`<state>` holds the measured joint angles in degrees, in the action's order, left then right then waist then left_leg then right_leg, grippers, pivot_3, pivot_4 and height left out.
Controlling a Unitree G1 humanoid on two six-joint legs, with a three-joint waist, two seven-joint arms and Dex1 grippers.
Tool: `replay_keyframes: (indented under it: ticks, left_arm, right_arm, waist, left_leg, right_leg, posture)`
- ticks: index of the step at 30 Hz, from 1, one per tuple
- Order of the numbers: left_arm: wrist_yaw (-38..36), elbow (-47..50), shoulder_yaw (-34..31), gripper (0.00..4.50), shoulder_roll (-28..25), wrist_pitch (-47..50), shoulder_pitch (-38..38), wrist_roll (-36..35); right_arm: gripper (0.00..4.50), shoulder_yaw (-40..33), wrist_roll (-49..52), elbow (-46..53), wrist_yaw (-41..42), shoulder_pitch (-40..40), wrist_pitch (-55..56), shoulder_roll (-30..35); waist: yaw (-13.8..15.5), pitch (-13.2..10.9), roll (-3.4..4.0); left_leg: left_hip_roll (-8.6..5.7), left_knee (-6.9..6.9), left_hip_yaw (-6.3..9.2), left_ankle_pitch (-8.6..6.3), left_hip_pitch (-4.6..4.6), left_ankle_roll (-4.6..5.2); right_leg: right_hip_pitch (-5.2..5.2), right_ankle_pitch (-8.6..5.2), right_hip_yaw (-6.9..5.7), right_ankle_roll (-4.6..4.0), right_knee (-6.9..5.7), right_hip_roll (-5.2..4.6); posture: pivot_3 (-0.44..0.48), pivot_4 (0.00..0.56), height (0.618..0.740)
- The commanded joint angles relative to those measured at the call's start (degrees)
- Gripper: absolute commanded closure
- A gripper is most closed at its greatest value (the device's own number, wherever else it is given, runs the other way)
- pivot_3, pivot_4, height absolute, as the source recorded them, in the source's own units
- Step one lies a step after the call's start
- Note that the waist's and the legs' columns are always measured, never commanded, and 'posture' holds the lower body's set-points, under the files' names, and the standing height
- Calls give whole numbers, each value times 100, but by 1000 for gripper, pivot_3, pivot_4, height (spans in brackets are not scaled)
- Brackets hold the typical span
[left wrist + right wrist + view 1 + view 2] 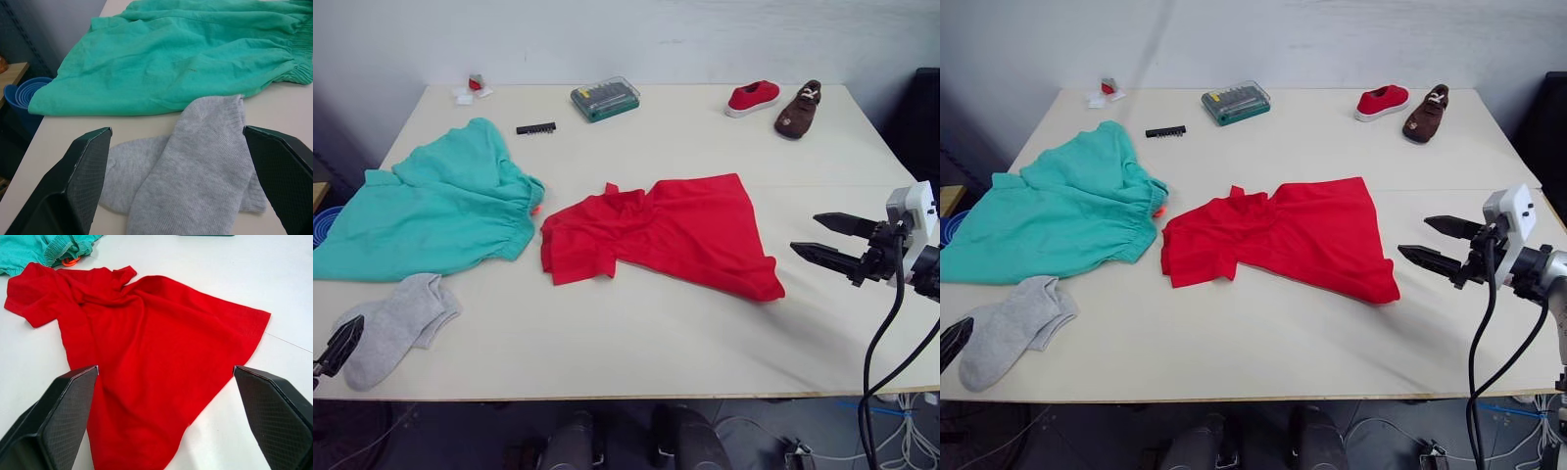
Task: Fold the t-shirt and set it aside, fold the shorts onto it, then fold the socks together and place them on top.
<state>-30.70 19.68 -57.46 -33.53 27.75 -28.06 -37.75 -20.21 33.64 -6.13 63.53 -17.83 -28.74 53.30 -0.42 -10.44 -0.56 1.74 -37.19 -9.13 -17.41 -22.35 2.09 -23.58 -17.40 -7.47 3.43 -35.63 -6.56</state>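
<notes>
Lying rumpled near the middle of the pale wooden table [636, 343], the bright red short-sleeved fabric t-shirt [671, 235] is unfolded, its collar and one sleeve bunched toward the robot's left and its hem trailing toward the right. It looks light, limp and without stiffness, so it will likely sag and drag when lifted; a pinch at a hem corner or a shoulder seam should hold better than a grab at the loose middle. Just beside it on the left, the teal soft fabric shorts with a gathered elastic waistband [435, 211] are spread flat, the waistband nearly touching the shirt's sleeve, with a small orange ring [71, 262] at that edge. The pair of plain light grey knit socks [396, 323] lies overlapped near the front left edge, close to the shorts. The right gripper [827, 240] hovers just off the shirt's hem with its two black fingers spread wide and nothing between them. The left gripper [178, 191] is equally wide apart above the socks, holding nothing. Along the far edge sit a green-lidded clear plastic bit case [605, 99], a black bit strip [536, 128], a small red shoe [752, 97] and a brown shoe [799, 110].
</notes>
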Motion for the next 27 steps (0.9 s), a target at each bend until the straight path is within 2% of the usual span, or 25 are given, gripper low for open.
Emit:
replay_keyframes:
  ticks: [1,21,27]
  left_arm:
    - [90,190,-109,0,-39,-27,-108,66]
    - [367,426,-6,0,19,217,57,-110]
    - [140,837,604,0,-381,393,341,-132]
  right_arm:
    - [22,-48,2,-28,32,-167,111,12]
    - [22,-102,-56,52,41,-138,78,111]
    - [22,-138,-134,462,-84,78,145,138]
  waist:
    - [-2,0,0]
    - [7,0,0]
    - [34,0,0]
  left_leg:
    - [0,0,0,0,0,0]
    - [-1,-1,-1,7,0,12]
    - [-1,-4,0,7,0,11]
  right_leg:
    - [0,0,0,0,0,0]
    - [2,0,-1,1,-3,0]
    - [4,0,-2,1,-6,0]
  posture:
    - [0,150,740]
    - [0,150,740]
    - [0,150,740]
